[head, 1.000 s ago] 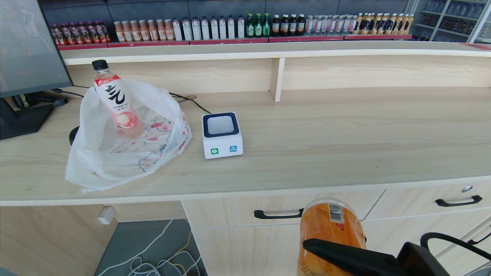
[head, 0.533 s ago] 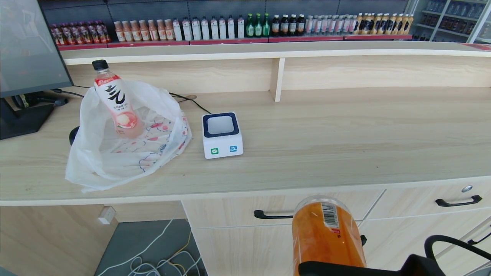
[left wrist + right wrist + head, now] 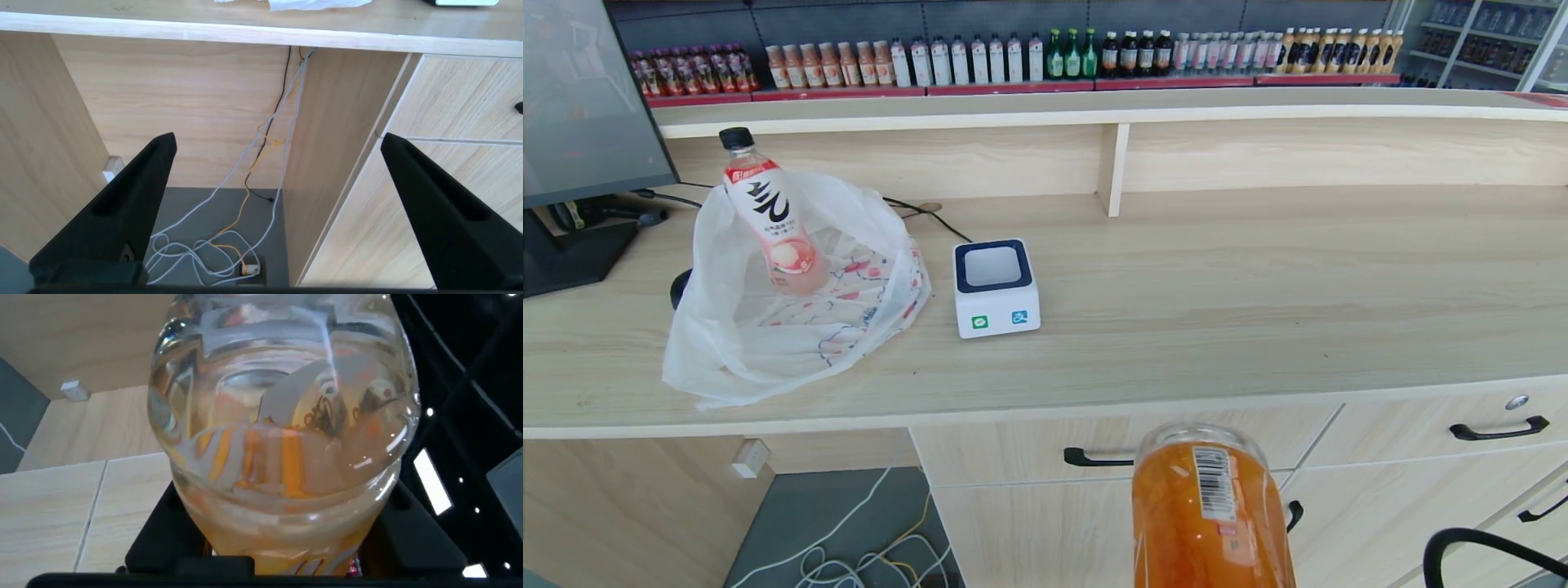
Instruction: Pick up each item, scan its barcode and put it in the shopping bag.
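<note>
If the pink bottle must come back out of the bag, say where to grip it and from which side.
Grip the pink bottle on its labelled upper body, just under the black cap. That part stands clear above the bag, whose film crowds the lower half. Probably best to come from the robot's side, slightly above: the bag's mouth seems to open that way, with film rising behind and beside.

Lower half of orange jar (image 3: 1213, 523) beyond head view's bottom edge.
</note>
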You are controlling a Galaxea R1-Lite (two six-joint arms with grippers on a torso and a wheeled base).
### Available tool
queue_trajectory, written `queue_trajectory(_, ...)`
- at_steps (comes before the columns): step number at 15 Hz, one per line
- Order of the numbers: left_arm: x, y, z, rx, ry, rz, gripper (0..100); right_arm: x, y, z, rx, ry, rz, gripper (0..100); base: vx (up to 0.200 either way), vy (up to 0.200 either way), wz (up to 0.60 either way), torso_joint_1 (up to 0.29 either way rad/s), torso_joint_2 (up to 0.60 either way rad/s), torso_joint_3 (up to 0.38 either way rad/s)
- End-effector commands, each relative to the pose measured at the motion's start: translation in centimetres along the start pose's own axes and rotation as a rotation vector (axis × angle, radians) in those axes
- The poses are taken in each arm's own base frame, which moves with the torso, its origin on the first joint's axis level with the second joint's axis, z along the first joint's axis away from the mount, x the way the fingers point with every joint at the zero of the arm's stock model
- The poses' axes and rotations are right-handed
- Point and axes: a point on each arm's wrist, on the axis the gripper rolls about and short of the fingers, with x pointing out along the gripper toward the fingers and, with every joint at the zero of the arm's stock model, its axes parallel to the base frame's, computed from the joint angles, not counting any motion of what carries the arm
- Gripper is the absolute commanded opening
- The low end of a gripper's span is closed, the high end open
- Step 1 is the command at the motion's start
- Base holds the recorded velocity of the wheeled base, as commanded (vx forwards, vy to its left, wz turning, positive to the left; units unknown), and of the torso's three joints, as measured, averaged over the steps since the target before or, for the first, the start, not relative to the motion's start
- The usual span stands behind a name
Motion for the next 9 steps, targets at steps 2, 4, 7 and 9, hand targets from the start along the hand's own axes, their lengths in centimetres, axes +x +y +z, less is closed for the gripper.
queue_trajectory(2, 0.00, 0.00, 0.00, 0.000, -0.001, 0.001, 100, 0.05, 0.08, -0.03, -0.023, 0.000, 0.003, 0, 0.000, 0.000, 0.00, 0.000, 0.00, 0.000)
queue_trajectory(4, 0.00, 0.00, 0.00, -0.001, -0.001, -0.001, 100, 0.05, 0.08, -0.03, -0.023, 0.000, 0.003, 0, 0.000, 0.000, 0.00, 0.000, 0.00, 0.000)
queue_trajectory(7, 0.00, 0.00, 0.00, -0.001, -0.001, 0.001, 100, 0.03, 0.03, -0.02, -0.025, 0.000, 0.000, 0, 0.000, 0.000, 0.00, 0.000, 0.00, 0.000)
queue_trajectory(9, 0.00, 0.00, 0.00, 0.000, -0.001, -0.001, 100, 0.05, -0.13, -0.05, -0.046, 0.000, -0.007, 0, 0.000, 0.000, 0.00, 0.000, 0.00, 0.000)
